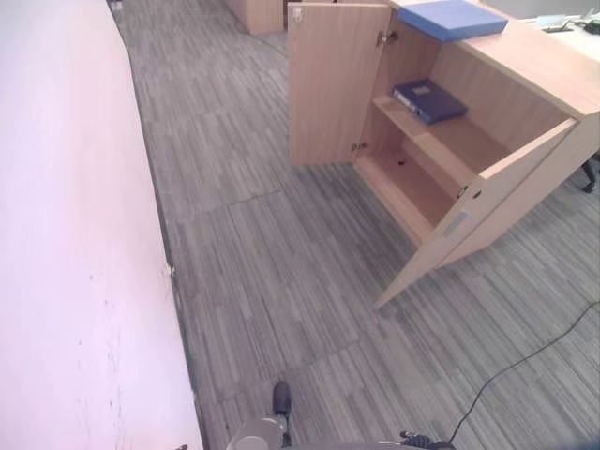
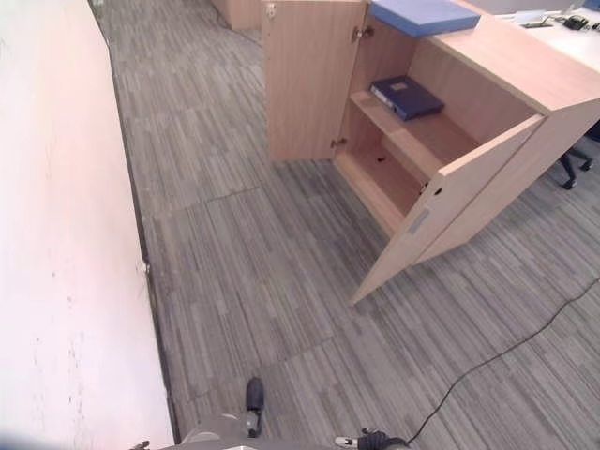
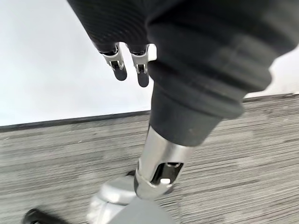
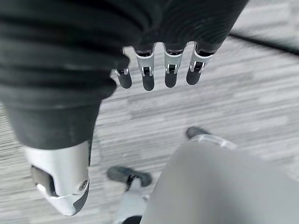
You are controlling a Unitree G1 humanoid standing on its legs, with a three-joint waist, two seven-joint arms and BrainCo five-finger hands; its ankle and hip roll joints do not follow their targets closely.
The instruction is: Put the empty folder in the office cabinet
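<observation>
Currently both hands empty: left hand (image 3: 154,154) and right hand (image 4: 60,172) fingers relaxed, straight. Light-blue folder (image 1: 452,17) lies atop cabinet (image 1: 525,66), upper right; dark binder (image 1: 429,99) occupies shelf. Risk: open door (image 1: 478,211) blocks approach, collision.

A low light-wood office cabinet (image 1: 525,66) stands on grey striped carpet with its 2 doors swung wide open; a dark blue folder (image 1: 429,99) lies flat on the upper shelf inside, near the back; a lighter blue flat folder (image 1: 452,18) rests on the cabinet's top, at the end above the left door.
</observation>
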